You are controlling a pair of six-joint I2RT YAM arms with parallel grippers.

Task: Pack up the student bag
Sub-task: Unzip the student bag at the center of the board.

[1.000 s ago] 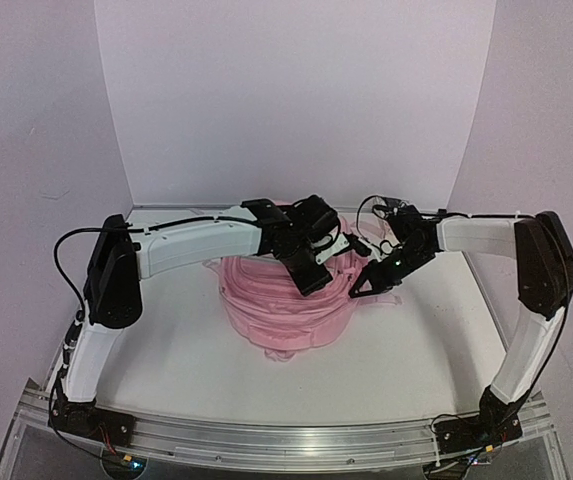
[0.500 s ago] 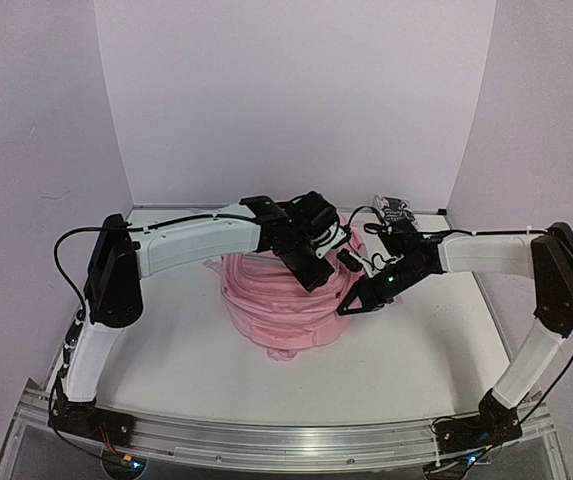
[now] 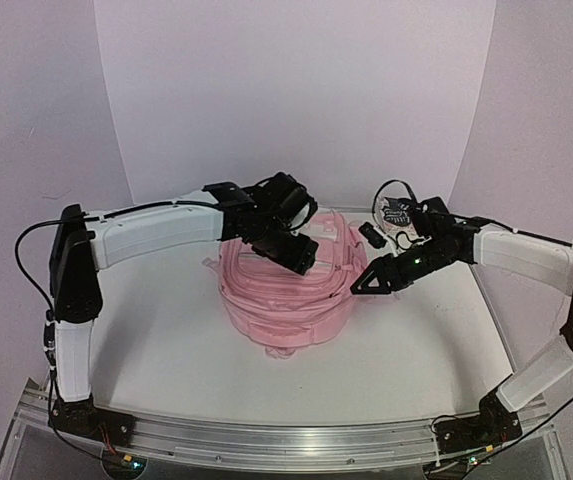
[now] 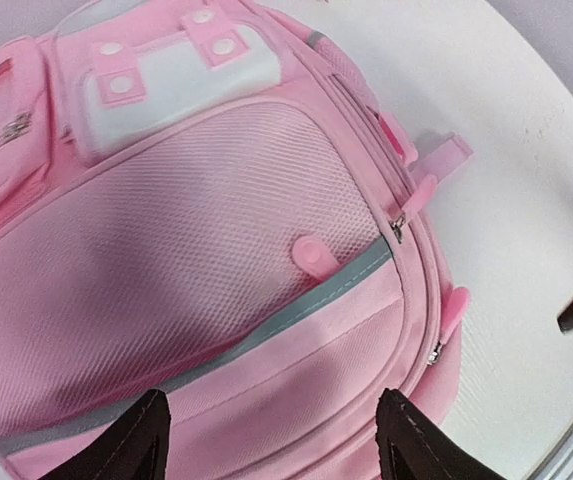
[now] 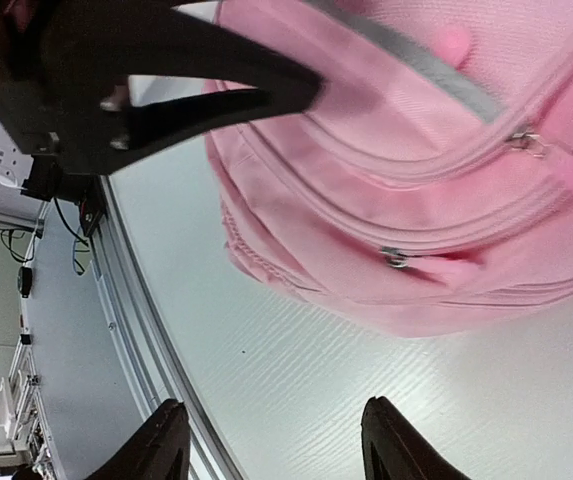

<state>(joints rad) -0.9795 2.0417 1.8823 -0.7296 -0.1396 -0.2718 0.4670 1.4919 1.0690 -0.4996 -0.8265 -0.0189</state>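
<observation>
the pink bag (image 3: pixel 281 300) lies front side up in the middle of the table (image 3: pixel 166 350), and its zips look shut, so i judge i'm at the opening step. my left hand (image 4: pixel 271 435) hovers over the bag, fingers apart and empty. my right hand (image 5: pixel 271 440) is just off the bag's right side, also apart and empty. next i'd pinch a zip pull (image 5: pixel 396 258) while steadying the bag. its long axis seems to run near-left to far-right, but i can't tell which end is the top.
</observation>
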